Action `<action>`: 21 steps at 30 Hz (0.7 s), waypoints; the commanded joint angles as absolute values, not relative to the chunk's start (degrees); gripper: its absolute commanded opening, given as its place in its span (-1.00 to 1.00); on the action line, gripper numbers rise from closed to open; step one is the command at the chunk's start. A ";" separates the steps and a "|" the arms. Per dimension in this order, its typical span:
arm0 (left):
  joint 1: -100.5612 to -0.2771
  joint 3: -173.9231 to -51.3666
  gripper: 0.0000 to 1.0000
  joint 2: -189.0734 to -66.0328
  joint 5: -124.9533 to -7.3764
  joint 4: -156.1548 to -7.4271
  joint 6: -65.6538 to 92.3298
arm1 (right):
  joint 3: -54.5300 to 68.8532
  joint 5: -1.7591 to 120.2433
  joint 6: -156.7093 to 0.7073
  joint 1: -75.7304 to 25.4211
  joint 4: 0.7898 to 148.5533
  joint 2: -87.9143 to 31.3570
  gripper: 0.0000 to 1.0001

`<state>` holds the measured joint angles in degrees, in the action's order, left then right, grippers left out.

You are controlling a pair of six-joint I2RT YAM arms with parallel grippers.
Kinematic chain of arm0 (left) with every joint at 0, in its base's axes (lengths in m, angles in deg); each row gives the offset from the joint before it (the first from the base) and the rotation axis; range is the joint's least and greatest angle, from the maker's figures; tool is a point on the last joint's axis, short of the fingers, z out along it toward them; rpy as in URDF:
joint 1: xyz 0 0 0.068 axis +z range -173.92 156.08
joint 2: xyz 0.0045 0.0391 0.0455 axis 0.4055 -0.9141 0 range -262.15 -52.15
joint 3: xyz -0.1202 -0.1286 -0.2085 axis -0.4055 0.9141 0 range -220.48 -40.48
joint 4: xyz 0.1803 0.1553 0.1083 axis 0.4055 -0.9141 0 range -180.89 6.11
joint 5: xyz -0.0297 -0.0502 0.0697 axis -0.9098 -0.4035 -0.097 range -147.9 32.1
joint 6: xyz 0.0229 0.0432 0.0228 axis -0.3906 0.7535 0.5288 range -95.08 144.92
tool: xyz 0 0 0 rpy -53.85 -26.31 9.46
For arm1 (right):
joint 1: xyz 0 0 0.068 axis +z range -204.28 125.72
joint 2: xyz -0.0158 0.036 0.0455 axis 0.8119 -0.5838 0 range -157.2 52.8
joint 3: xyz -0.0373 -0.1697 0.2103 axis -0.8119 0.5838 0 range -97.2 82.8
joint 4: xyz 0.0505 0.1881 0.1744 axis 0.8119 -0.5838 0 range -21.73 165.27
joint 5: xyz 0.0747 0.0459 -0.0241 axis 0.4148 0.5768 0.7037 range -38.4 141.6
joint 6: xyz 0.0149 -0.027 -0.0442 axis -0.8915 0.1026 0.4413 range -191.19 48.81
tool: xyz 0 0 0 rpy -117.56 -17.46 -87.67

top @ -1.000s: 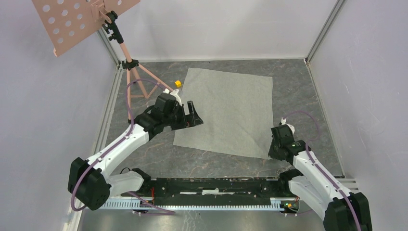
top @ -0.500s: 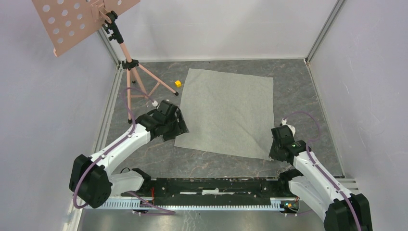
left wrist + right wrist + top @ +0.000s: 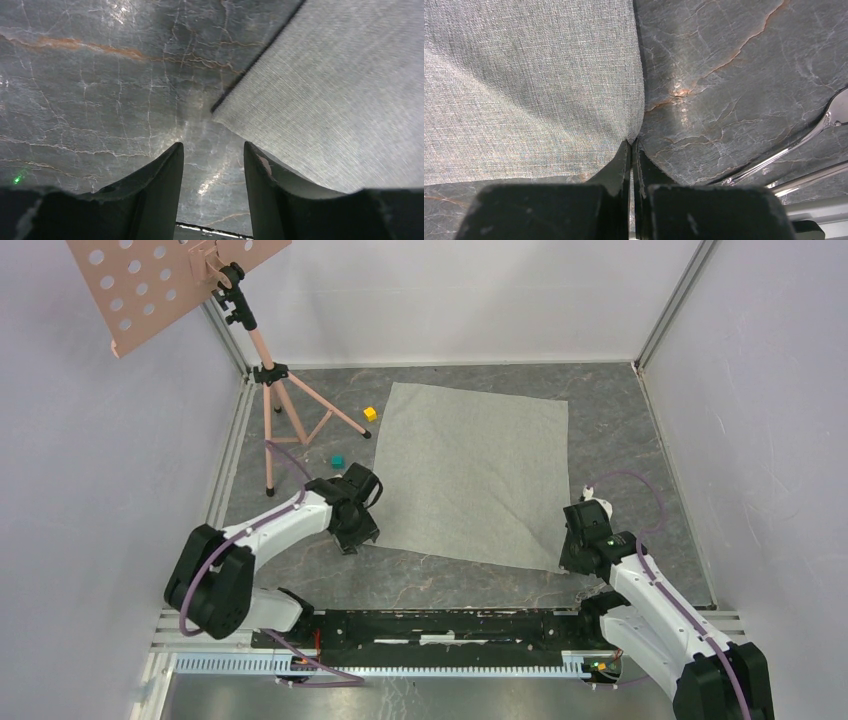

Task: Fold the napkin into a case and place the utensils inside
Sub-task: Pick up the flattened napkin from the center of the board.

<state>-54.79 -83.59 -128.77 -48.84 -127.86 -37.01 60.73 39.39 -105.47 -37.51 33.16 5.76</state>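
The napkin (image 3: pixel 470 475) lies spread flat as one large grey-green sheet. My left gripper (image 3: pixel 358 538) is open and empty, low over the table just short of the napkin's near left corner (image 3: pixel 212 110). In the left wrist view the fingertips (image 3: pixel 213 150) frame bare table, with the cloth (image 3: pixel 340 100) ahead to the right. My right gripper (image 3: pixel 563 561) is shut on the napkin's near right corner, and the cloth (image 3: pixel 534 85) pinches in at the jaw tips (image 3: pixel 631 145). Two silver utensil handles (image 3: pixel 784 155) lie on the table to the right of it.
A pink music stand (image 3: pixel 265 370) stands at the far left corner. A yellow cube (image 3: pixel 369 413) and a teal cube (image 3: pixel 338 460) lie left of the napkin. Grey walls close in the marbled table (image 3: pixel 620 410) on three sides.
My left arm has drawn back from the napkin's left edge toward the near left corner and dropped low, uncovering the teal cube. The right arm and napkin have not moved.
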 commanded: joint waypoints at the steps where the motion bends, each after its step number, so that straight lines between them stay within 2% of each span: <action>1: -54.51 -86.04 0.08 -132.38 -46.52 -127.25 -40.69 | 59.41 39.38 -104.48 -37.47 34.19 6.14 -0.99; 16: -53.66 -83.12 0.09 -137.33 -43.06 -119.31 -40.00 | 59.93 39.80 -103.37 -37.53 35.40 5.57 -0.99; 19: -53.02 -81.49 -0.08 -138.20 -43.66 -116.19 -38.91 | 59.94 39.99 -103.30 -37.50 35.09 5.93 -1.00; 20: -52.93 -80.66 -0.22 -138.08 -44.11 -114.87 -38.45 | 59.93 40.07 -103.30 -37.49 34.93 6.18 -0.99; 21: -52.87 -80.02 -0.47 -137.73 -44.43 -113.78 -38.37 | 59.86 40.25 -103.20 -37.55 34.92 6.32 -0.99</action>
